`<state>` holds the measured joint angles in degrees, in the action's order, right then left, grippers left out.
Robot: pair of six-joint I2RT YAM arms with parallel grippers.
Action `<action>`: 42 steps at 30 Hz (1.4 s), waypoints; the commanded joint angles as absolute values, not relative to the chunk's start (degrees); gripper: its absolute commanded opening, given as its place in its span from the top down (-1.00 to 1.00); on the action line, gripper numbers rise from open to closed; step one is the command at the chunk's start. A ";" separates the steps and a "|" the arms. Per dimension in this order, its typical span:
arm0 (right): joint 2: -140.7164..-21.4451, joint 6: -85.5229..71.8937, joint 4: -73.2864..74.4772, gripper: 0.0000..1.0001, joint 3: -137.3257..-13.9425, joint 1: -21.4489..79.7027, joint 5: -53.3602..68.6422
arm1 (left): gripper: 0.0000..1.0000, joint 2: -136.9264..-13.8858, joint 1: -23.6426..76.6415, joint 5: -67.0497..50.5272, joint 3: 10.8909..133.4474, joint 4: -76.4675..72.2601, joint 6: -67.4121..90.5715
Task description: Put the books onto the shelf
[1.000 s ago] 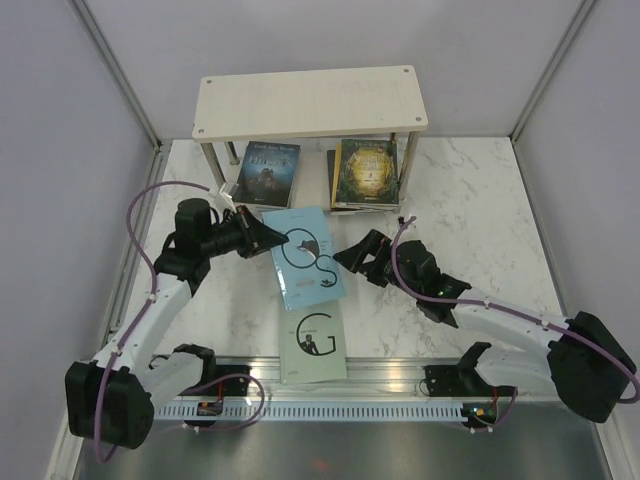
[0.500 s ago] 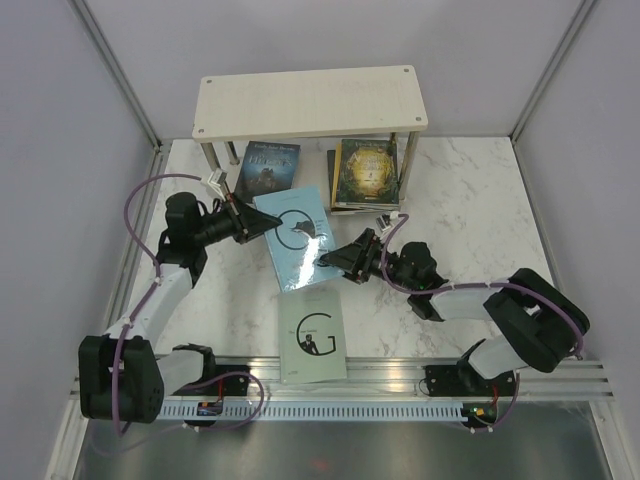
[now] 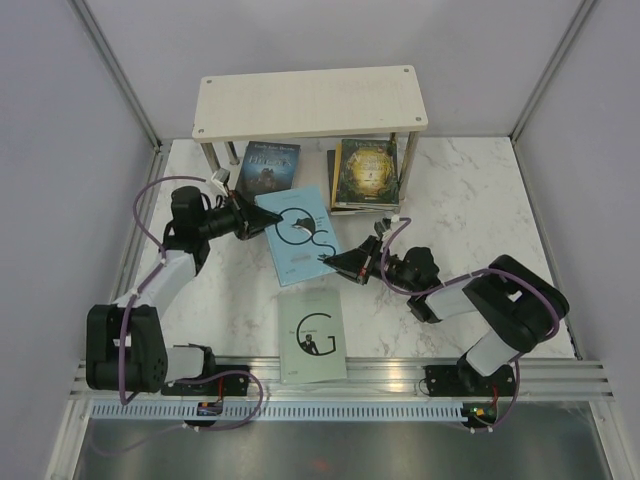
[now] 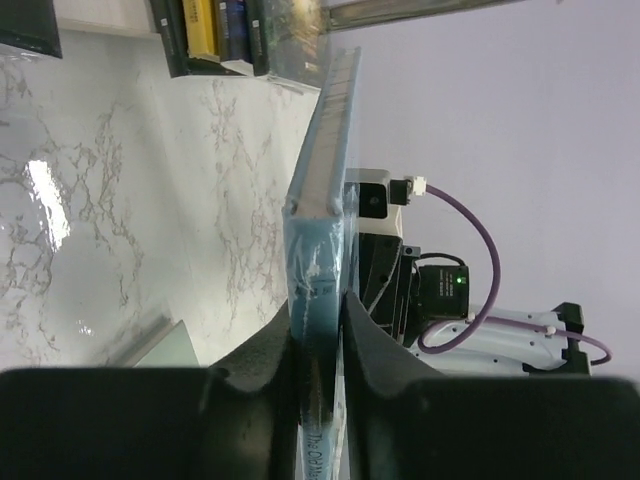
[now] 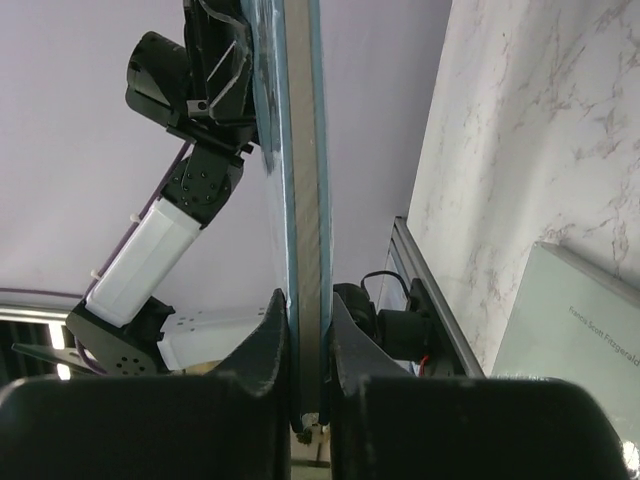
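Book (image 3: pixel 300 235), pale blue: pinched between left gripper (image 3: pixel 252 222) and right gripper (image 3: pixel 335 262), both clamped on opposite edges; shelf (image 3: pixel 310 100) beyond them. Move both in step, avoid twisting, keep it level.

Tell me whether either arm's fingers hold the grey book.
No, the grey book lies flat on the table, while the left fingers and right fingers clamp the pale blue book.

The marble table (image 3: pixel 480 200) carries the cream shelf (image 3: pixel 310 100) at the back and a grey book (image 3: pixel 312 338) in front.
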<state>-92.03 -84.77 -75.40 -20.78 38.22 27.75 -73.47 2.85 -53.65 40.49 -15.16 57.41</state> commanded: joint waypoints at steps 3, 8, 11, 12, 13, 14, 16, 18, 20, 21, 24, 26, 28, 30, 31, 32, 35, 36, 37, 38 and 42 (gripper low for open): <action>-89.22 -83.15 -82.47 1.00 -22.50 38.67 25.23 | 0.04 -74.27 3.43 -48.01 49.73 -0.38 46.42; -84.12 -80.77 -74.89 1.00 -22.85 38.67 21.45 | -0.84 -69.54 3.34 -32.37 57.03 16.41 38.43; -81.66 -79.46 -70.15 1.00 -24.68 38.76 19.52 | -1.00 -66.55 3.34 -24.45 58.88 23.19 36.57; -80.69 -78.84 -66.92 1.00 -25.48 38.67 19.16 | -0.99 -64.01 3.34 -22.35 58.89 25.90 36.30; -80.34 -77.53 -65.06 1.00 -26.45 38.67 18.29 | -1.00 -62.24 3.34 -18.84 58.45 26.71 35.95; -80.25 -76.91 -62.95 1.00 -28.72 38.85 17.93 | -0.99 -60.75 3.34 -17.42 57.93 27.50 35.95; -80.33 -75.94 -57.76 1.00 -31.19 38.76 16.79 | -1.00 -56.09 3.34 -13.47 55.56 29.52 36.12; -81.81 -75.06 -53.73 1.00 -35.05 38.76 14.60 | -1.00 -53.01 3.34 -11.70 53.71 30.23 36.21; -83.49 -74.71 -51.69 1.00 -39.43 38.76 11.97 | -1.00 -48.88 3.34 -9.76 50.55 31.02 36.56; -85.32 -74.71 -49.59 1.00 -41.03 38.76 11.00 | -1.00 -47.56 3.34 -9.67 49.67 31.11 36.56; -90.41 -74.97 -47.30 1.00 -48.41 39.46 7.75 | -1.00 -43.86 3.34 -9.49 46.85 31.99 36.65; -93.24 -74.53 -45.45 1.00 -54.63 40.07 6.07 | -1.00 -41.76 3.34 -10.02 45.27 32.60 36.48; -97.98 -74.44 -42.38 1.00 -58.95 40.95 3.27 | -1.00 -40.70 3.34 -10.80 43.87 32.70 36.47; -102.63 -75.14 -41.49 1.00 -64.14 41.57 1.59 | -1.00 -39.82 3.34 -11.16 43.33 33.04 36.21; -104.05 -76.10 -40.88 1.00 -65.55 41.75 0.19 | -1.00 -39.64 3.34 -11.60 42.90 33.22 36.12; -105.37 -76.64 -40.61 1.00 -67.92 41.84 -1.56 | -1.00 -39.38 3.34 -11.78 42.89 33.40 35.69; -110.55 -78.48 -40.43 1.00 -72.66 42.10 -3.95 | -1.00 -38.24 3.25 -12.04 42.63 34.54 34.81; -113.00 -78.57 -40.69 1.00 -74.08 42.45 -4.30 | -0.99 -37.62 3.34 -11.95 42.54 34.72 34.63; -114.16 -78.84 -40.17 1.00 -75.40 42.54 -4.65 | -1.00 -37.18 3.34 -11.78 42.28 35.06 34.37; -115.13 -78.92 -39.38 1.00 -78.19 42.80 -5.88 | -1.00 -36.83 3.34 -11.69 42.01 35.16 34.45; -120.22 -79.36 -35.78 1.00 -84.28 43.68 -7.73 | -1.00 -36.30 3.34 -12.66 41.84 35.07 34.63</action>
